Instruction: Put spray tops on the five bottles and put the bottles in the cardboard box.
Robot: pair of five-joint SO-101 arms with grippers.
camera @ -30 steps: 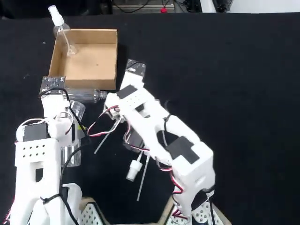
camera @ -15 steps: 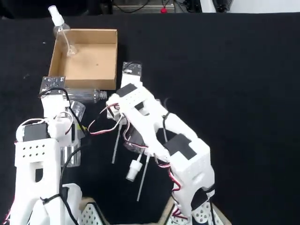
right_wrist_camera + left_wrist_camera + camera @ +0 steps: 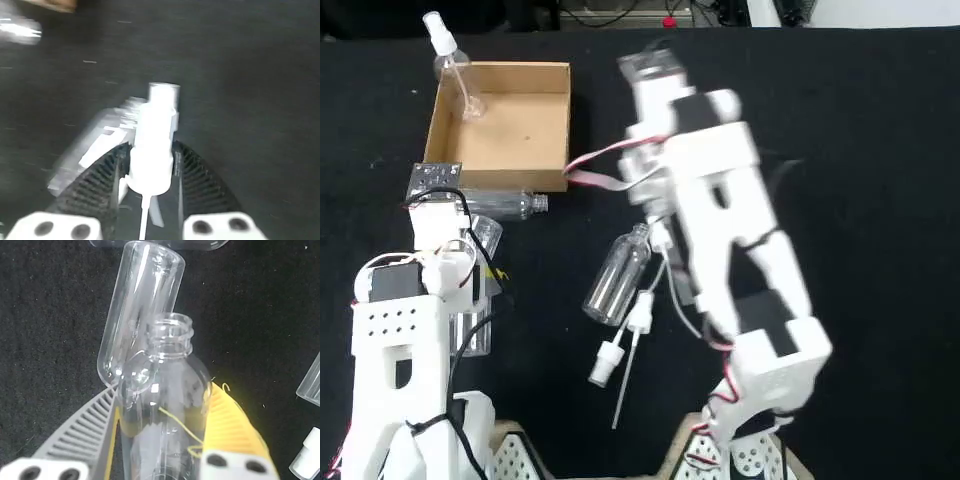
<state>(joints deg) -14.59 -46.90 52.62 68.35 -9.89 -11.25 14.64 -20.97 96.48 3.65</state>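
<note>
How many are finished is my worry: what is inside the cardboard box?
One clear bottle with a spray top stands in the far left corner of the cardboard box. Any floor strip behind its near wall is hidden.

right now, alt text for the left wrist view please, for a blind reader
The left hand, one grey finger and one yellow, grips a clear plastic bottle with an open threaded neck, uncapped. A second clear plastic bottle lies just beyond it on the black table, with a white spray top at the frame's edge.
</note>
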